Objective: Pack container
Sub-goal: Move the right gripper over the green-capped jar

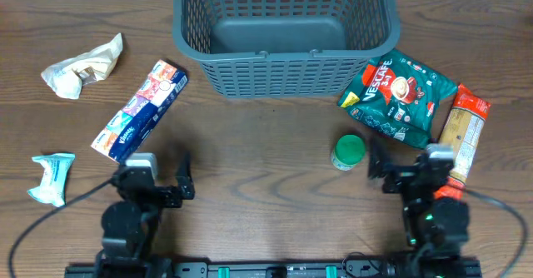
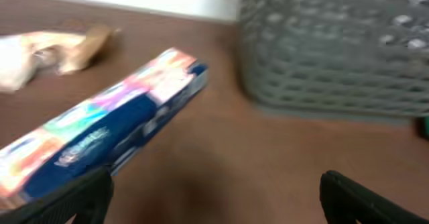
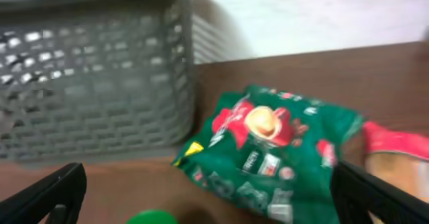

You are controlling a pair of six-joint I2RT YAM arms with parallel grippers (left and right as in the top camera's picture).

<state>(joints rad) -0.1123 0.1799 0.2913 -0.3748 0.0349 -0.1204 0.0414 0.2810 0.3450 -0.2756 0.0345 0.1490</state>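
**Near:** left gripper [image 1: 156, 178] and right gripper [image 1: 405, 168], fingers of both spread wide, nothing held, in front of basket [image 1: 283, 76].

**Middle:** box [image 2: 114, 133] left of basket; bag [image 3: 268, 150] at basket's right corner; green lid [image 1: 348, 151] in front of basket.

**Far:** basket at far centre of table. I judge it light, stiff, apt to slide if nudged; best held by solid rim, not lattice.

**Views:** overhead alone shows basket interior bare; wrist views show only its wall.

- Ahead-left of the left pincer [image 2: 214, 187], the long box [image 1: 140, 110] is showing deep blue with pink, orange and white panels.
- Beyond both pincers, the basket [image 1: 283, 37] is showing dark grey lattice.
- Ahead of the right pincer [image 3: 208, 184], the bag [image 1: 398, 97] is showing green with red-and-white print, and the lid [image 1: 348, 147] is showing bright green.
- Right of that pincer, the packet [image 1: 464, 132] is showing red over yellow-orange.
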